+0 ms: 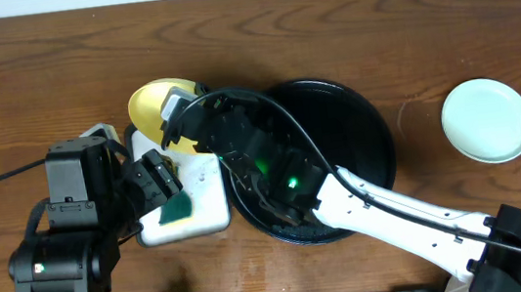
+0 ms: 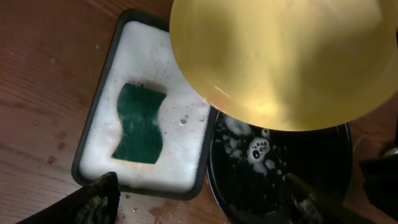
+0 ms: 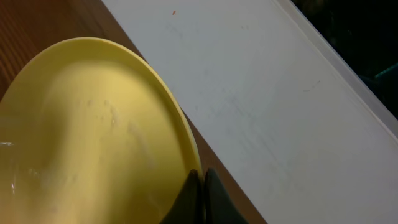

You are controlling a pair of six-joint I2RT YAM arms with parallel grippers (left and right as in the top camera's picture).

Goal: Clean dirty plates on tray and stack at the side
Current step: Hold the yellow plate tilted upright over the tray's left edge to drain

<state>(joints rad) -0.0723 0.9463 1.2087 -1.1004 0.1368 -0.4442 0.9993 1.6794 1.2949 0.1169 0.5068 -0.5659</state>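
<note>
My right gripper (image 1: 173, 117) is shut on the rim of the yellow plate (image 1: 150, 103) and holds it raised and tilted over the back edge of the small white tray. In the right wrist view the fingers (image 3: 203, 180) pinch the plate's edge (image 3: 93, 137). The plate fills the top of the left wrist view (image 2: 280, 62), wet and soapy. My left gripper (image 2: 202, 208) is open and empty, just below it. One pale mint plate (image 1: 487, 120) lies at the far right; I cannot tell whether another is under it.
A small white tray with a black rim (image 2: 99, 106) holds foam and a green sponge (image 2: 138, 124), also seen from overhead (image 1: 176, 210). The black tray (image 2: 280, 180) has suds on it. Wet spots mark the wood by the small tray.
</note>
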